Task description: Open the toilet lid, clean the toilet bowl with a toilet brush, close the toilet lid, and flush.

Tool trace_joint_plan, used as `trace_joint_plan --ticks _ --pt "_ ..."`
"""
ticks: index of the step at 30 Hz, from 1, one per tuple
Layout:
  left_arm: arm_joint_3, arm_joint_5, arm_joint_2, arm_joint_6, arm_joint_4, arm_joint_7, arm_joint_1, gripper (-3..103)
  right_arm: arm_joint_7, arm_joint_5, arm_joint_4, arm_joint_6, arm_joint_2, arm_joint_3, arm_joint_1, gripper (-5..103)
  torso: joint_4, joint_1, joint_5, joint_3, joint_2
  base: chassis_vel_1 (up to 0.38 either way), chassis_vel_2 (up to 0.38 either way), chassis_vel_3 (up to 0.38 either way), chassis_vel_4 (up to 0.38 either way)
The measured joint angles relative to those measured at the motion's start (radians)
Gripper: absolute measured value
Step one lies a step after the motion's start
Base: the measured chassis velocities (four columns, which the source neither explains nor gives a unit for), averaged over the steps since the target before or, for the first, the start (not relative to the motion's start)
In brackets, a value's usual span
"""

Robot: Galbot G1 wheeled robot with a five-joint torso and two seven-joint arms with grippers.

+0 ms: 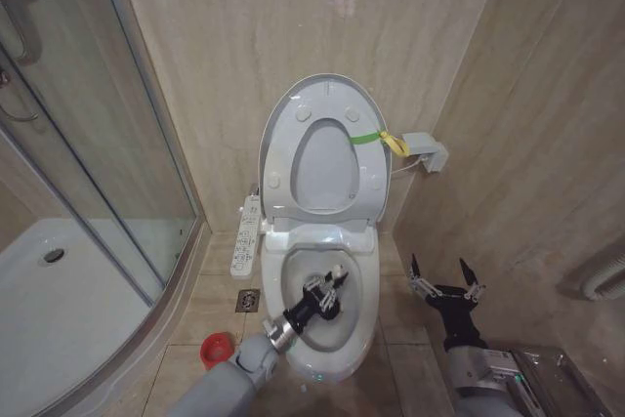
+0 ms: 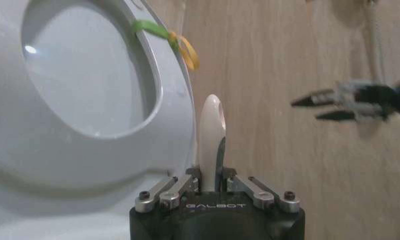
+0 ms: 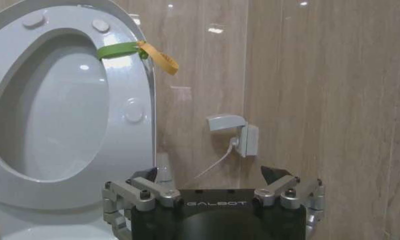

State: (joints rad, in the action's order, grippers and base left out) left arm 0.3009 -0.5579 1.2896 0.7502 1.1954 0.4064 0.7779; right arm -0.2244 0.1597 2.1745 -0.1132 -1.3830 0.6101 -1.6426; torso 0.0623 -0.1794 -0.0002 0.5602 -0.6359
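1. Your toilet lid (image 1: 322, 144) stands raised against the tiled wall (image 1: 244, 36), underside toward you, with the ring-shaped seat (image 1: 283, 158) up against it and a green-and-yellow strap (image 1: 381, 139) at the edge on your right.
2. Your left gripper (image 1: 332, 285) is above the toilet bowl (image 1: 363, 324), its arm reaching in over the bowl's front rim.
3. In the left wrist view that left gripper is clamped on the white handle of the toilet brush (image 2: 211, 135), which rises straight up between the fingers. The bristle head cannot be made out in any view.
4. The small red cup holder (image 1: 216, 349) sits on the floor to your left of the bowl, near the front, just beside a square floor drain (image 1: 248, 300).
5. Your right gripper (image 1: 445, 285) hovers to the right of the bowl over the floor tiles, well apart from the toilet, its fingers spread and holding nothing.
6. The white buttoned side panel (image 1: 246, 236) runs along the bowl's left side.
7. On the wall to the right of the lid you have a white socket box (image 1: 425, 151) with a cable (image 3: 217, 160) hanging from it.
8. The glass shower enclosure (image 1: 88, 144) and its white tray (image 1: 59, 300) lie at your far left.
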Motion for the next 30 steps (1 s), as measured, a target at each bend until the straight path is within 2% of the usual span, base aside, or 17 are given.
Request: trace_joint_plan --ticks 8,17,26,30 --pt "-0.020 -0.004 0.010 0.014 0.018 -0.007 0.003 18 0.000 0.000 0.000 0.000 0.000 0.000 0.000 100 -0.0003 0.000 0.0001 0.000 0.000 0.000 0.000 0.000 0.000" --pt "-0.029 -0.008 0.008 0.007 -0.065 0.017 0.032 18 0.000 0.000 0.000 0.000 0.000 0.000 0.000 100 -0.0006 0.000 0.0003 0.000 0.000 0.000 0.000 0.000 0.000" --pt "-0.014 -0.046 0.001 -0.013 0.057 0.004 0.011 18 0.000 0.000 0.000 0.000 0.000 0.000 0.000 100 0.0002 0.000 0.0001 0.000 0.000 0.000 0.000 0.000 0.000" --pt "-0.016 -0.047 0.011 -0.010 0.020 0.010 -0.002 18 0.000 0.000 0.000 0.000 0.000 0.000 0.000 100 -0.0002 0.000 0.0001 0.000 0.000 0.000 0.000 0.000 0.000"
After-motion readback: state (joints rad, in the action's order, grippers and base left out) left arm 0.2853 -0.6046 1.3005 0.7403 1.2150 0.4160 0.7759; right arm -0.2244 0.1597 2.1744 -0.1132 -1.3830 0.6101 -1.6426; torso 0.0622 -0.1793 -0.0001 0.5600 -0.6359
